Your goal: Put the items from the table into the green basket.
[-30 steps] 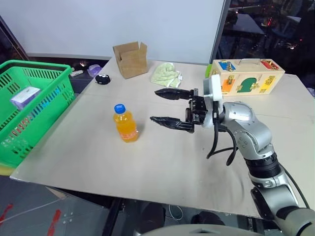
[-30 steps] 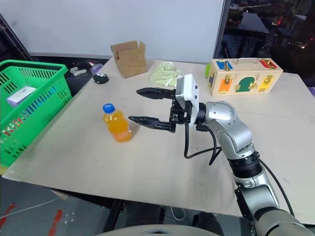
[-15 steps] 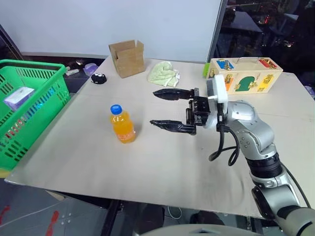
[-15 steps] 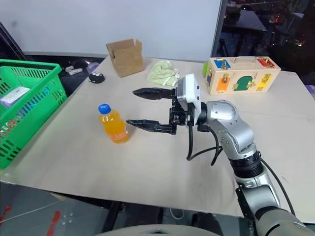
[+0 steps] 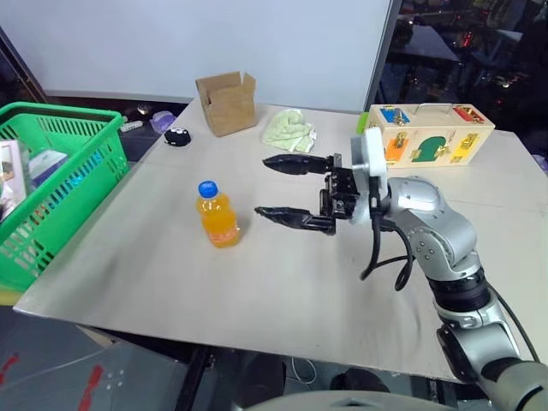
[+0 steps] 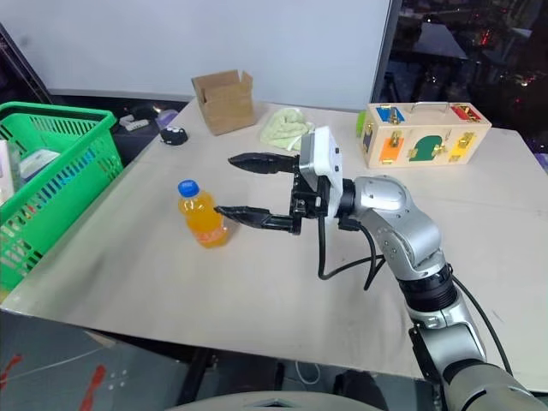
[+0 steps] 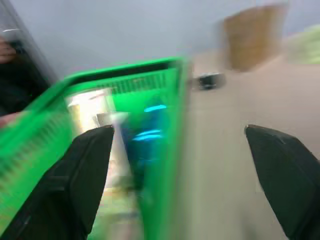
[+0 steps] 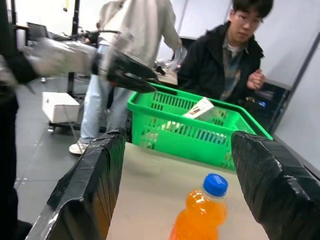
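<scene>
Orange-drink bottle (image 5: 217, 215) upright on our table (image 5: 257, 282), toward its left edge, bare top all round it, our right gripper (image 5: 282, 190) spread wide beside it, green basket (image 5: 51, 184) off the left edge, left gripper (image 7: 185, 175) open short of the basket.

Silver-grey jointed right arm (image 5: 432, 231), white wrist housing, looping black cable, black two-fingered gripper (image 5: 279, 190), seemingly tape-wrapped

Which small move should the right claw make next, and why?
Probably move the right claw further toward the orange-drink bottle until its open fingers stand on both sides of it. The bottle stands upright on the table, just beyond the fingertips and not yet between them, so closing now would catch nothing.
</scene>
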{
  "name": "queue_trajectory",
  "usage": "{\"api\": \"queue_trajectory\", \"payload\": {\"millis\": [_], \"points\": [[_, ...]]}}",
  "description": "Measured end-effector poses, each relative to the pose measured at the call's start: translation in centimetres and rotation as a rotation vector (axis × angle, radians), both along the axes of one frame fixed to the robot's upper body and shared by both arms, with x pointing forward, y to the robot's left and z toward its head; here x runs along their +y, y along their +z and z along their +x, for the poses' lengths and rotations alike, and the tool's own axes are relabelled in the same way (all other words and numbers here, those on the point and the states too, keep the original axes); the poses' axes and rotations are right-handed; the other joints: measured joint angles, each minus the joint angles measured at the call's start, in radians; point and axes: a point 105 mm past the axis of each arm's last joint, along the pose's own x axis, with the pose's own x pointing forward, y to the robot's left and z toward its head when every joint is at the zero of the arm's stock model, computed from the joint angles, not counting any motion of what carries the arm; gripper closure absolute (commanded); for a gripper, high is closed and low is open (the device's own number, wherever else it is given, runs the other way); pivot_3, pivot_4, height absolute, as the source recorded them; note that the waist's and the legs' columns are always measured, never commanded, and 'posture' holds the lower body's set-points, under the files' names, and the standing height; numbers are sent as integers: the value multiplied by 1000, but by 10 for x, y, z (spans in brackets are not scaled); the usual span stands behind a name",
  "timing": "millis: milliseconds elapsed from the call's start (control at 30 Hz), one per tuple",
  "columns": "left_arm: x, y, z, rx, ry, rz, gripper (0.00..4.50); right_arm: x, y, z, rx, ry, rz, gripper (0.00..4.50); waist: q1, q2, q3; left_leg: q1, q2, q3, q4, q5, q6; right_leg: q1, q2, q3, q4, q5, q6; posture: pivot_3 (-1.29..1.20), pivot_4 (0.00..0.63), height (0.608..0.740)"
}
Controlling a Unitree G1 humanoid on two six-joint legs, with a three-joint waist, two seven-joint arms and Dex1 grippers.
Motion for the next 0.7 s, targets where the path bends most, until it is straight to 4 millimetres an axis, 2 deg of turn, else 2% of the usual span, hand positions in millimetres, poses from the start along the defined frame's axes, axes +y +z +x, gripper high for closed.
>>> {"api": "queue_trajectory", "payload": {"millis": [100, 200, 300, 400, 500, 600, 700], "points": [[-44, -9, 8, 51, -134, -48, 128, 0, -2, 3, 13, -27, -14, 915, 2, 1, 0, 1, 0, -1, 1, 0, 0, 1, 1, 0, 1, 0, 0, 318, 0, 740], [-80, -31, 20, 124, -236, -86, 128, -2, -8, 8, 44, -70, -34, 915, 1, 3, -1, 3, 0, -2, 1, 0, 0, 3, 3, 0, 2, 1, 2, 264, 0, 740], [-119, -56, 50, 191, -354, -149, 128, -14, -25, 18, 108, -164, -108, 915, 6, 7, 0, 4, 0, -5, 4, 0, 0, 7, 4, -2, 2, 1, 2, 201, 0, 740], [-144, -63, 71, 205, -415, -173, 128, -33, -41, 21, 149, -246, -189, 915, -8, 7, 0, 2, 0, -4, 7, 0, 0, 7, 4, -1, 0, 2, 3, 120, 0, 740], [-153, -73, 84, 231, -412, -156, 0, -54, -48, 22, 184, -324, -227, 64, -40, 7, 0, 2, -2, -2, 8, 0, 0, 8, 3, 2, -1, 2, 3, 66, 0, 740], [-152, -85, 93, 254, -376, -163, 0, -67, -53, 15, 211, -355, -244, 64, -84, 9, 1, 3, -2, -2, 7, 0, 0, 8, 4, 3, 0, 2, 3, 19, 0, 740], [-153, -90, 96, 267, -369, -166, 0, -70, -51, 5, 205, -359, -257, 64, -120, 10, 2, 3, -1, -3, 6, 0, 0, 7, 4, 2, 1, 2, 3, -5, 0, 740]]}}
